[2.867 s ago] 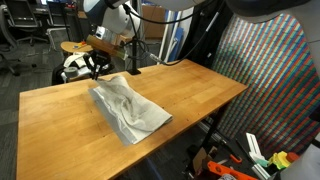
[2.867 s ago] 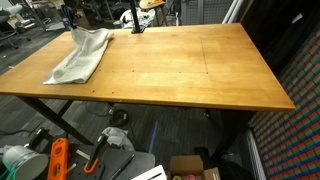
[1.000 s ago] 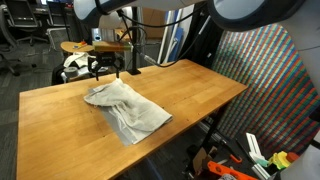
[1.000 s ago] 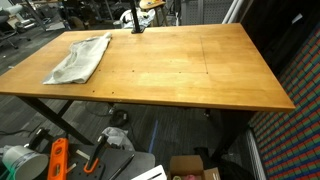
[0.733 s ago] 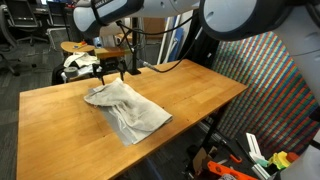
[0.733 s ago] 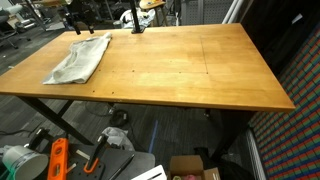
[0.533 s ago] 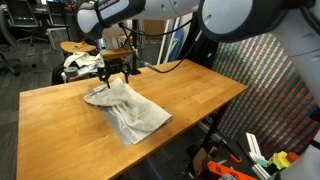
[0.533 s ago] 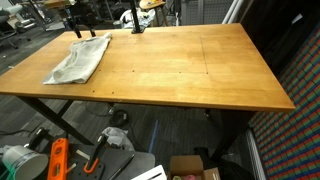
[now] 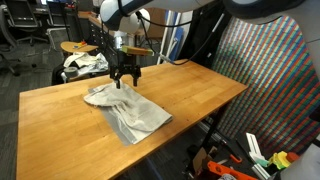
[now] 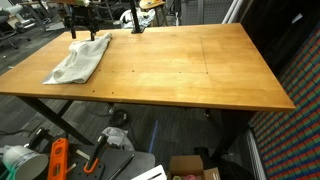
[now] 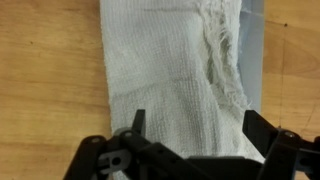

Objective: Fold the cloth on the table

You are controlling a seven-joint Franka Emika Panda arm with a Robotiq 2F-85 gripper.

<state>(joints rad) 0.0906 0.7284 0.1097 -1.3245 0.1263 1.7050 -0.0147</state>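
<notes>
A pale grey-white cloth (image 9: 127,108) lies crumpled on the wooden table (image 9: 195,90), its far end doubled back on itself. In an exterior view the cloth (image 10: 78,60) sits at the table's (image 10: 190,65) far left corner. My gripper (image 9: 124,82) hangs just above the cloth's folded far end, jaws open and holding nothing. It also shows in an exterior view as a black gripper (image 10: 86,36) over the cloth's far edge. In the wrist view the woven cloth (image 11: 165,70) with a frayed edge fills the space under my open gripper (image 11: 196,125), whose black fingers (image 11: 137,122) straddle it.
A chair with bundled items (image 9: 80,62) stands behind the table. A black post base (image 10: 136,30) sits at the table's far edge. Tools (image 10: 57,160) lie on a dark side surface, and a cardboard box (image 10: 190,168) lies on the floor below. A multicoloured panel (image 9: 270,70) stands beside the table.
My gripper has moved sideways from beside the cloth's far end to over it and come lower, and has opened. The cloth, let go since the earliest frames, has not moved in the last second.
</notes>
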